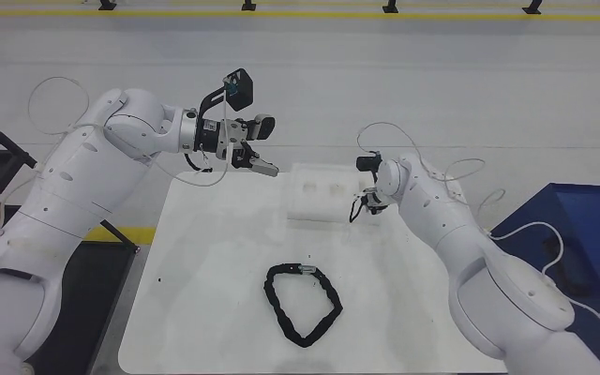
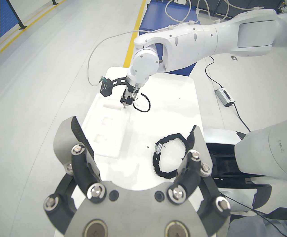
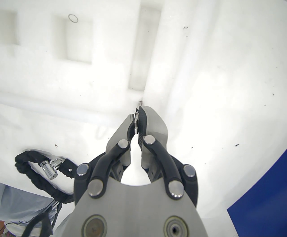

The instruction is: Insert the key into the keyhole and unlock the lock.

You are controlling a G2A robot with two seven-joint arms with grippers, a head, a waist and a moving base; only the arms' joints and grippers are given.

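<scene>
A black fabric-covered chain lock point(image 1: 302, 302) lies looped on the white table, its silver lock cylinder point(image 1: 300, 270) at the far side of the loop. My right gripper point(image 3: 138, 111) is shut on a small silver key point(image 3: 136, 119), right at the edge of a white foam tray point(image 3: 107, 74). In the top view that gripper point(image 1: 359, 206) sits at the tray's right end. My left gripper point(image 1: 262, 145) hangs open and empty above the table's far left corner. In the left wrist view, the chain lock point(image 2: 170, 154) lies beyond the open fingers point(image 2: 78, 134).
The foam tray point(image 1: 323, 192) with several rectangular recesses stands at the back of the table point(image 1: 206, 309); a small metal ring point(image 3: 73, 18) lies in one recess. A blue bin point(image 1: 562, 225) stands off the table's right side.
</scene>
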